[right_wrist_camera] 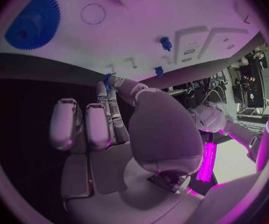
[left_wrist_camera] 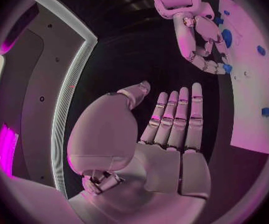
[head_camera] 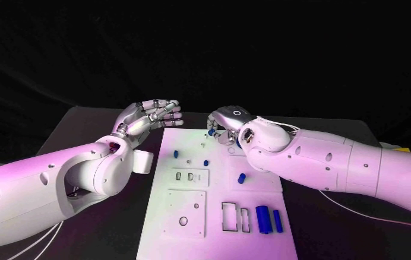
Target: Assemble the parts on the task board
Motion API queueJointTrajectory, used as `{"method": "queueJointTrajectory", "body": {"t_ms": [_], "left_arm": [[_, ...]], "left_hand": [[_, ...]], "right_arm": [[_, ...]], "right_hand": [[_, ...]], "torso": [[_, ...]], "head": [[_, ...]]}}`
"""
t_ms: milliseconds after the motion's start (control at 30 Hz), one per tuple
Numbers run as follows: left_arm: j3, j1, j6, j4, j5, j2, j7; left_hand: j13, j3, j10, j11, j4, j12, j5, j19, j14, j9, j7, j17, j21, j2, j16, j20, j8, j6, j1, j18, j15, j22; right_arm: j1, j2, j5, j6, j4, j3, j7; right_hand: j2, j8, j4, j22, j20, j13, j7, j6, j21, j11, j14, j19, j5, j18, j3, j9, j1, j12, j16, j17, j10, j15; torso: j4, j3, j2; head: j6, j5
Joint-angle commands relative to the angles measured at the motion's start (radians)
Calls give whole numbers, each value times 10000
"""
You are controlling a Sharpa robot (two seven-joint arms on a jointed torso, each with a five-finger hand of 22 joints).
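Note:
The white task board [head_camera: 193,209] lies in the middle of the black table. My right hand [head_camera: 228,122] hovers over the board's far end and pinches a small blue part [head_camera: 211,132] between thumb and a finger; the right wrist view shows this part [right_wrist_camera: 107,78] at the fingertips. My left hand [head_camera: 154,116] hangs beside the board's far left corner, fingers straight and apart, holding nothing [left_wrist_camera: 168,129]. A blue peg [head_camera: 176,153] stands on the board. Another blue part [head_camera: 242,178] lies mid-board. Two blue cylinders [head_camera: 269,219] lie near the front right. A blue gear [right_wrist_camera: 34,22] sits on the board.
Rectangular slots [head_camera: 233,217] and round holes [head_camera: 183,219] are cut in the board's near half. The small white block [head_camera: 144,162] by the board's left edge is part of my left arm. Black table [head_camera: 85,129] surrounds the board.

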Motion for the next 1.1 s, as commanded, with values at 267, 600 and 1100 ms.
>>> {"method": "queueJointTrajectory", "body": {"t_ms": [267,600,1100], "left_arm": [[11,113,185,46,28,52,43],[11,179,168,53,58,44,38],[10,218,157,25,75,58,33]], "left_hand": [[-11,-27,-24,27,17,-22,2,-49,-33,-16,654,1,-38,-14,-51,18,-38,-61,-90,94,12,-13],[-10,-27,-30,30,14,-36,1,-55,-37,-20,657,2,-43,-9,-62,23,-46,-68,-86,95,16,-18],[-10,-27,-30,30,14,-36,1,-55,-37,-20,657,2,-43,-9,-62,23,-46,-68,-86,95,16,-18]], "right_arm": [[-40,256,29,46,-332,-1,141],[-67,349,140,106,-481,-8,226],[-72,463,215,228,-514,-12,320]], "right_hand": [[-54,25,99,-25,45,-3,37,-4,-43,22,101,-58,-21,-130,30,872,-127,-43,21,-3,-69,45],[-69,10,120,-69,55,-11,40,-45,-72,30,93,-93,-44,-119,27,893,-162,-62,9,-31,-90,53],[-73,-2,132,-64,60,-15,44,-73,-72,35,91,-95,-51,-119,31,903,-178,-72,11,-30,-101,57]], "torso": [[72,-37,74],[68,-31,98],[81,-35,112]], "head": [[-46,85],[-103,172],[-118,160]]}}
